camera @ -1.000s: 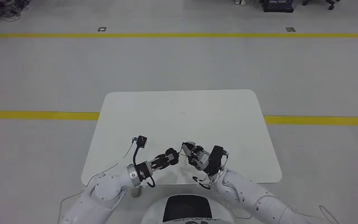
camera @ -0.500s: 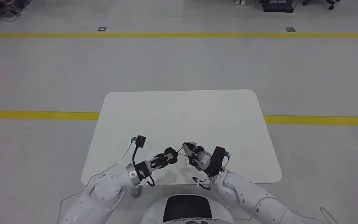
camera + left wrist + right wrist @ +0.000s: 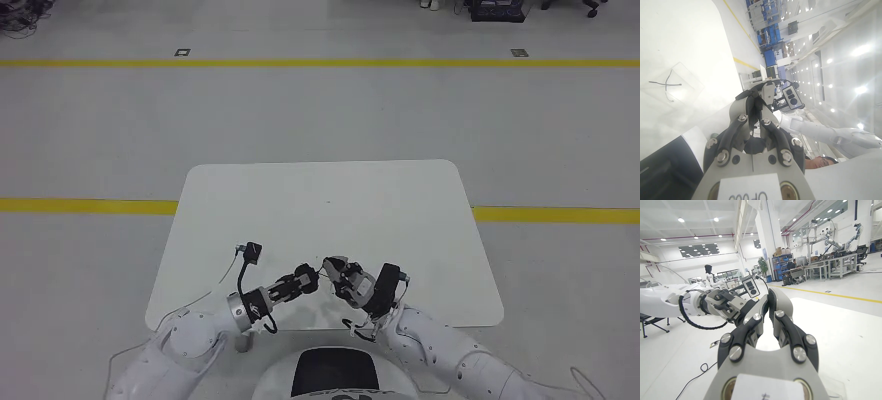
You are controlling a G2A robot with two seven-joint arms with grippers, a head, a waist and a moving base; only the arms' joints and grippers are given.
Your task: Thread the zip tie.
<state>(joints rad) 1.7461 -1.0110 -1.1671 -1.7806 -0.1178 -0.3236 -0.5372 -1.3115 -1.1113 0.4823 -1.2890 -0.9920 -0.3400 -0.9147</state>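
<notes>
While both claws meet over the table's near edge, log this: R gripper pressed together, pinching zip tie, strand arcing up from its tips; L gripper also pressed together just beside, contents hidden. Risks, by my read: tip misses the head slot if you're misaligned; strand buckles or slips if pushed hard.

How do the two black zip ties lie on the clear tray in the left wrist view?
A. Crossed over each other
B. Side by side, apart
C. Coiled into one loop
A: the two black zip ties cross in an X on the clear tray.
</notes>
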